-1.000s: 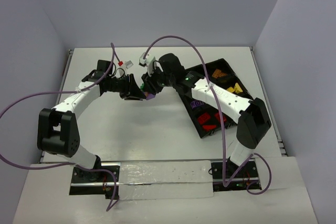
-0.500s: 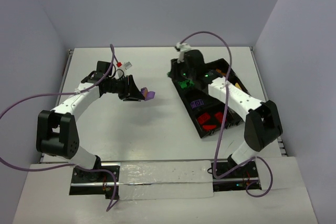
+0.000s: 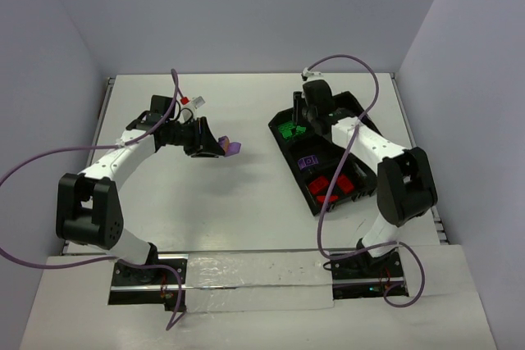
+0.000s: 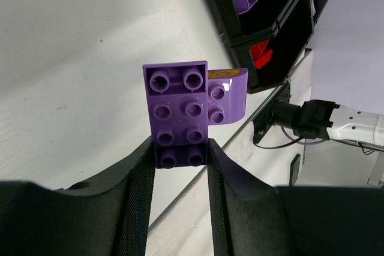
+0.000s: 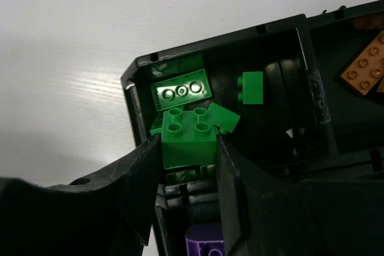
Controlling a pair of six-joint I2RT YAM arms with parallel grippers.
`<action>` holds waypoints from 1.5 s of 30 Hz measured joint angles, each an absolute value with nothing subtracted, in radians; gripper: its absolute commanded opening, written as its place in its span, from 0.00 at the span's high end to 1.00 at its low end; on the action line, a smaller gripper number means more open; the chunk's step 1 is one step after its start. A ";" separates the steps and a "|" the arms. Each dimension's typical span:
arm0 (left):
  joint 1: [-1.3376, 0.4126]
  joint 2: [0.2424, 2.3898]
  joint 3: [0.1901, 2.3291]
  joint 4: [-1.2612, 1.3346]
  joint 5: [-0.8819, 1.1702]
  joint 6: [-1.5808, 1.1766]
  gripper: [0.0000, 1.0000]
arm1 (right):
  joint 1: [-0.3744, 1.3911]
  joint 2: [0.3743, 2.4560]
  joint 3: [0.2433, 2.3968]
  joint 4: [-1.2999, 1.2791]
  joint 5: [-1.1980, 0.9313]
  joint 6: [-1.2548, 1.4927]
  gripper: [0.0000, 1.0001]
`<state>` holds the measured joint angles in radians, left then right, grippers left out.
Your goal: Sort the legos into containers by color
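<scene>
Overhead, the black tray (image 3: 300,176) sits on the right side of the white table (image 3: 205,219), its long axis running from the near edge away and slightly to the left. The right arm's forearm (image 3: 365,141) crosses it lengthwise and hides part of it. Red bricks (image 3: 332,187) fill a near compartment, and a loose purple brick (image 3: 308,161) lies in the next one. A purple cable (image 3: 344,59) arches over the tray's far end.

The left gripper (image 4: 180,148) is over bare tabletop, well apart from the tray, and is closed on the near end of a long purple brick (image 4: 180,115). This brick's studs face the wrist camera, and its long axis runs straight out from the fingers (image 4: 135,196) toward the tray. A curved purple piece (image 4: 228,97) lies against its right side; whether the two are joined cannot be told.

The right gripper (image 5: 189,148) clamps a square green brick (image 5: 189,136), studs toward the camera, over the green compartment (image 5: 270,130) at the tray's far left corner. Other green bricks (image 5: 180,91) lie below it. An orange plate (image 5: 366,67) lies in the adjoining compartment.
</scene>
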<state>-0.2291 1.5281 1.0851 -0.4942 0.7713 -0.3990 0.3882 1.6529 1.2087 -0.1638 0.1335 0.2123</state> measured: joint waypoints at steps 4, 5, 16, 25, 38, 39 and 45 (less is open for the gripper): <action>-0.229 1.522 1.085 -0.499 0.765 -0.400 1.00 | 0.388 1.713 1.239 -0.175 0.173 0.209 0.38; -0.229 1.519 1.085 -0.499 0.763 -0.400 1.00 | 0.388 1.718 1.243 -0.178 0.183 0.208 0.38; -0.229 1.514 1.085 -0.515 0.759 -0.403 1.00 | 0.388 1.605 1.221 -0.168 0.088 0.195 0.39; -0.229 1.518 1.094 -0.521 0.756 -0.406 1.00 | 0.666 1.390 1.107 -0.115 -0.217 -0.148 0.37; -0.229 1.518 1.101 -0.521 0.752 -0.406 1.00 | 0.768 1.489 1.137 -0.176 -0.356 -0.395 0.35; -0.229 1.518 1.101 -0.521 0.752 -0.406 1.00 | 0.772 1.506 1.147 -0.184 -0.356 -0.403 0.35; -0.229 1.515 1.101 -0.522 0.752 -0.406 1.00 | 0.784 1.589 1.204 -0.183 -0.351 -0.419 0.35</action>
